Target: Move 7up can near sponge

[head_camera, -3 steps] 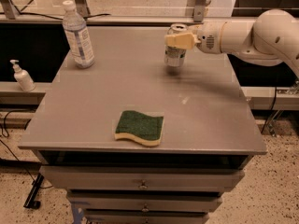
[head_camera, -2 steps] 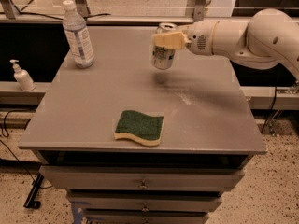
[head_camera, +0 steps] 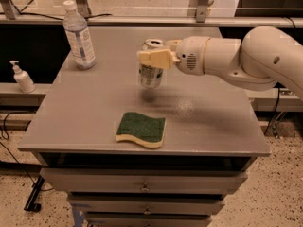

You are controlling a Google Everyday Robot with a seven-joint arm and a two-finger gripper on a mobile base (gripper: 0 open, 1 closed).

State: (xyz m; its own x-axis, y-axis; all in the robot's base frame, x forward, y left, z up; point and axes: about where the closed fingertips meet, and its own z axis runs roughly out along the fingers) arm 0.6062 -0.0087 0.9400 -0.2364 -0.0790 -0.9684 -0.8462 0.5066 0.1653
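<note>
Bench (head_camera: pixel 213 122): grey flat top on a stack of drawers (head_camera: pixel 142 186); it carries the water bottle and the sponge.
Arm (head_camera: pixel 251 56): thick white arm reaching in from the right side of the view, stretched nearly level above the back half of the bench, with its wrist pointing left.
Water bottle (head_camera: pixel 79 34): clear plastic, upright at the far left corner of the bench, well apart from the can.
Sponge (head_camera: pixel 141 129): lies flat near the front edge, green side up over a yellow layer, below and in front of the can and not touching it.
Can (head_camera: pixel 150 77): upright, held in the air above the middle of the bench, with a faint shadow on the top beneath it.
Gripper (head_camera: pixel 151 56): at the left end of the arm, its pale fingers (head_camera: pixel 156 59) closed around the upper part of the can, so the can hangs below them.
Pump bottle (head_camera: pixel 21 77): small and white, standing on a lower ledge left of the bench.
</note>
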